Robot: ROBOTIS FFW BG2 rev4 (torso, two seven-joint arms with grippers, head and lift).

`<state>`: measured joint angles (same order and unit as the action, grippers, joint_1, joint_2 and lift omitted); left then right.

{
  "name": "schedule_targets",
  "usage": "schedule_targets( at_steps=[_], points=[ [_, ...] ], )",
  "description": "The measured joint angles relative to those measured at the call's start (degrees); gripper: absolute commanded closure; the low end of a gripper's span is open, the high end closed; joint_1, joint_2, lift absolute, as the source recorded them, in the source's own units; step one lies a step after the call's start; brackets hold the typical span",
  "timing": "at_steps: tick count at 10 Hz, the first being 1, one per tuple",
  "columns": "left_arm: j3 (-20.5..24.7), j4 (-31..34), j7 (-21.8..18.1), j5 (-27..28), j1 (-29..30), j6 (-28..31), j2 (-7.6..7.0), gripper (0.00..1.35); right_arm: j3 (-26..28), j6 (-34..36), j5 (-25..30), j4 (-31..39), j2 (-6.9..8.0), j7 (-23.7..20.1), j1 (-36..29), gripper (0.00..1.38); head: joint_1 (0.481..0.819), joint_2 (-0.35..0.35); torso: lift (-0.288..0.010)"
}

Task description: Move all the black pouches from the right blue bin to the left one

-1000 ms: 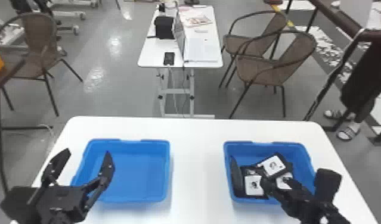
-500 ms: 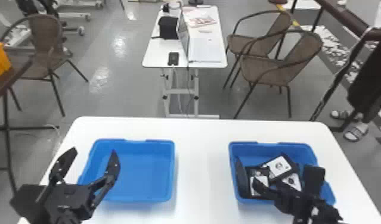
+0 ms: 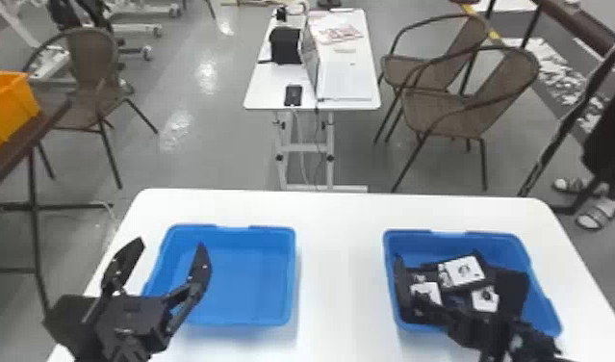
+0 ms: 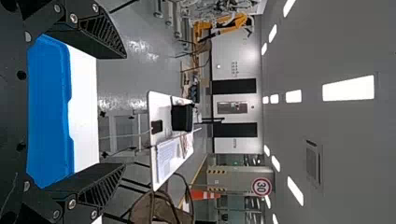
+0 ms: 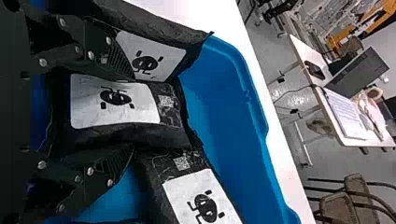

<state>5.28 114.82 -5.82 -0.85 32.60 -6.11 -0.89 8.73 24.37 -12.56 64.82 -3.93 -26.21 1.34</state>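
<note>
In the head view my left gripper (image 3: 161, 265) hangs open over the left part of the left blue bin (image 3: 253, 321); in the left wrist view the left gripper (image 4: 123, 112) has nothing between its fingers. My right gripper (image 3: 429, 303) is down in the right blue bin (image 3: 539, 284), near its left side. In the right wrist view, the right gripper (image 5: 133, 114) is closing its fingers around a black pouch (image 5: 114, 133) with a white label. Another pouch (image 5: 154, 51) leans at the bin wall beside one finger, and a labelled pouch (image 5: 205, 203) lies beside the other.
Both bins stand on a white table (image 3: 339, 265) with a gap between them. Beyond it are a smaller white table (image 3: 272, 86), wicker chairs (image 3: 445, 113) and, at the left, an orange bin (image 3: 7, 108).
Relative to the right bin, my right gripper has shifted left onto the pouch near that wall. The head view has shifted slightly; the left gripper is still open above its bin.
</note>
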Motion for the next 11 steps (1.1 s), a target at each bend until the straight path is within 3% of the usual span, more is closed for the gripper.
schedule_targets(
  at_steps=[5,9,10,11],
  points=[
    [0.09,-0.19,-0.15,-0.1,0.09,-0.51,0.23,0.21,0.09,1.26,-7.65,13.85,0.39,4.67,-7.91,1.26,0.695,0.043,0.01],
    [0.2,-0.13,-0.15,-0.33,-0.11,-0.69,0.2,0.21,3.35,7.69,-6.56,31.47,-0.07,4.03,-14.15,1.26,0.695,0.016,0.01],
    [0.25,-0.09,-0.16,-1.26,-0.57,0.03,0.24,0.2,3.77,8.5,-6.53,33.69,-0.72,1.34,-13.8,1.26,0.695,0.018,0.01],
    [0.36,-0.05,-0.9,-4.23,-2.02,2.28,0.23,0.21,3.35,8.72,-5.61,33.59,-1.75,-4.25,-11.31,1.26,0.695,0.024,0.01]
  ],
)
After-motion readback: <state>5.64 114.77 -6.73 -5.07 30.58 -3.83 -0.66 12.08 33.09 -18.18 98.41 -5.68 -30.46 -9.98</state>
